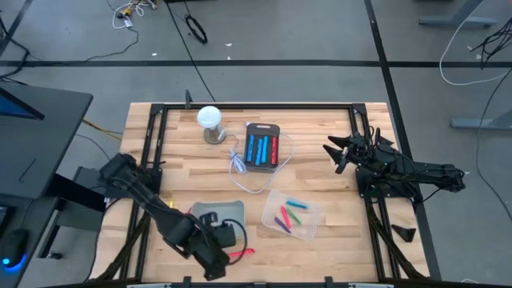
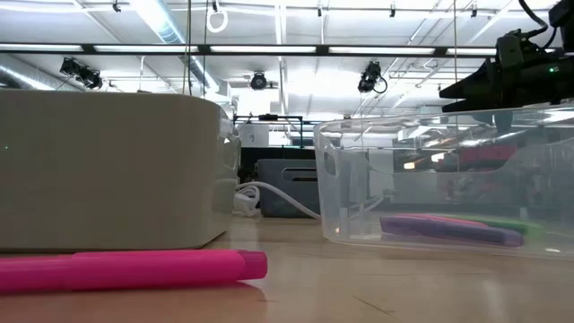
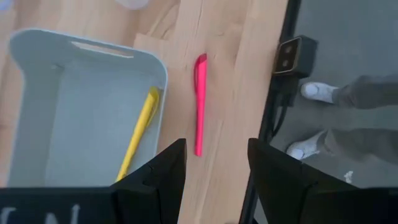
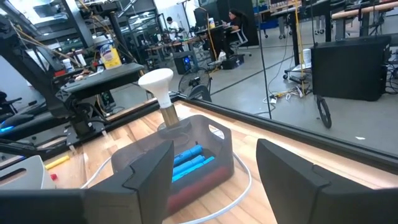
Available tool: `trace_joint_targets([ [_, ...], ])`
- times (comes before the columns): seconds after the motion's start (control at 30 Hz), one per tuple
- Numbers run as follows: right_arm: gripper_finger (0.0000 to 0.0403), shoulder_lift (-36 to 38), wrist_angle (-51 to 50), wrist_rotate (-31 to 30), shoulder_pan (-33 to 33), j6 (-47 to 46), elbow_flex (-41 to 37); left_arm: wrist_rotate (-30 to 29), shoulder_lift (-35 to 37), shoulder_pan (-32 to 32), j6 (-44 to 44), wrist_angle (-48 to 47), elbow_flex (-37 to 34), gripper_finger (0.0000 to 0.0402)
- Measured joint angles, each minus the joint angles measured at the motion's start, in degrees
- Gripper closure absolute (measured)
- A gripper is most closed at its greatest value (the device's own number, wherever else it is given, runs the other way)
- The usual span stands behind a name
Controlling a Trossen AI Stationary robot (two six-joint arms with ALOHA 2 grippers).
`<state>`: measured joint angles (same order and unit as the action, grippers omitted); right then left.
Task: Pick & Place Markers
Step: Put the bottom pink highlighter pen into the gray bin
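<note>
A pink marker (image 3: 199, 102) (image 1: 241, 253) (image 2: 134, 269) lies flat on the wood near the table's near edge, beside a pale bin (image 3: 87, 118) (image 1: 218, 213) that holds a yellow marker (image 3: 140, 132). My left gripper (image 3: 217, 171) (image 1: 216, 260) hovers open above and short of the pink marker, touching nothing. A clear bin (image 1: 292, 214) (image 2: 448, 179) holds purple, green, blue and red markers. A dark bin (image 1: 262, 149) (image 4: 193, 158) holds blue and red markers. My right gripper (image 4: 214, 171) (image 1: 336, 152) waits open over the table's right side.
A white bulb-shaped object on a stand (image 1: 210, 122) and a coiled white cable (image 1: 240, 166) sit near the dark bin. The table's black frame rail (image 3: 273, 118) runs close to the pink marker. A person's shoes (image 3: 314, 92) show on the floor beyond that edge.
</note>
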<state>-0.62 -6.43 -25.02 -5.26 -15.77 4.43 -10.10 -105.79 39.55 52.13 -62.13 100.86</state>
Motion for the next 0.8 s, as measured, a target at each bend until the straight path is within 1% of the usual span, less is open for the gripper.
trace_joint_targets([
  [0.13, 0.0172, 0.00, -0.01, 0.01, 0.00, 0.00, 0.00, 0.57, -3.20, -0.04, 0.70, 1.53, 0.00, 0.0223],
  [0.4, 0.0172, 0.01, -0.01, 0.01, 0.00, 0.00, 0.00, 2.55, -7.82, -0.43, 7.24, 1.80, 0.02, 0.0223],
  [0.57, 0.0172, 0.01, -0.01, 0.01, 0.00, 0.00, 0.00, 2.47, -10.48, -0.48, 6.40, 3.60, 0.02, 0.0223],
  [0.8, 0.0172, 0.00, -0.01, 0.01, 0.00, 0.00, -0.02, 3.95, -14.20, -0.04, 5.74, 5.74, 0.02, 0.0223],
])
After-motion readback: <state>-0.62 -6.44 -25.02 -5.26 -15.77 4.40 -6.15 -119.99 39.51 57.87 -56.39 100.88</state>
